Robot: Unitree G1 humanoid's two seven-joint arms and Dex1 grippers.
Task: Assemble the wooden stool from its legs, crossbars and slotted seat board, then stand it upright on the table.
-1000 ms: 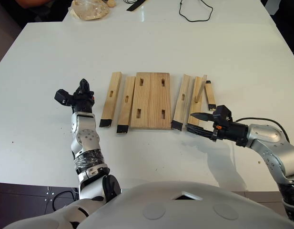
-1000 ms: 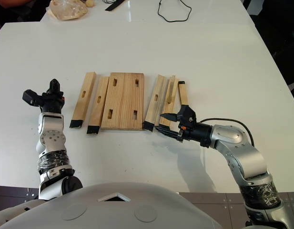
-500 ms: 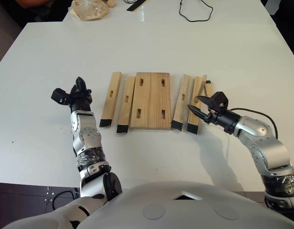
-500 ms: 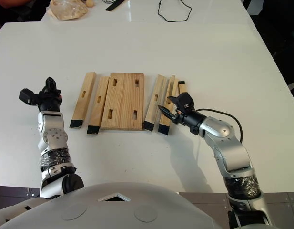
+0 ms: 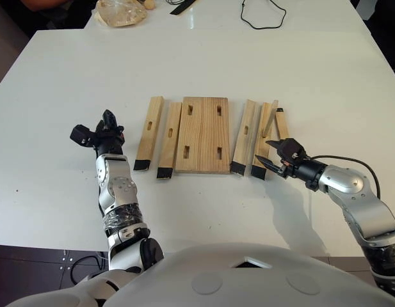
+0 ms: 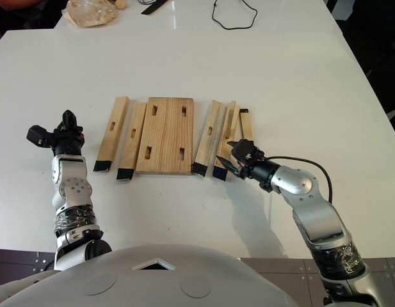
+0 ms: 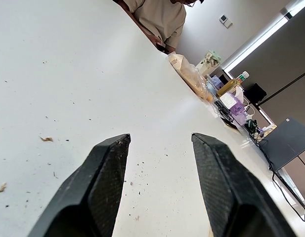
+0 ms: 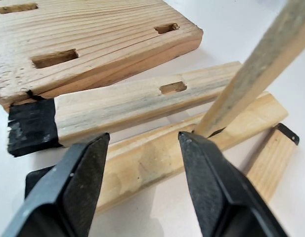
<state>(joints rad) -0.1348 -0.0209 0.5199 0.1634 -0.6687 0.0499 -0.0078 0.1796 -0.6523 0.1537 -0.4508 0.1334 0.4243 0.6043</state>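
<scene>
Right gripper point(image 5: 266, 155): fingers spread, holding nothing; low at the black-capped near end of the outer right leg point(image 5: 262, 146).
Left gripper point(image 7: 159, 163): fingers apart, empty; over bare table point(image 5: 56, 83), well left of the parts.
Left legs point(image 5: 149, 132): two, flat, side by side.
Seat board point(image 5: 202, 134): flat, slots up, between the leg pairs; nothing joined to it yet.
Inner right leg point(image 5: 244, 136): flat, just beside the outer one.
Leaning crossbar point(image 5: 270, 119): tilted, its end in the outer right leg's slot.
Flat crossbar point(image 5: 282, 126): lying just beside.
Far end: bag point(image 5: 120, 11) and cable point(image 5: 261, 13), well apart.
Risk: lifting that leg also moves the leaning crossbar; tight spacing may let a finger catch the neighbouring leg.
</scene>
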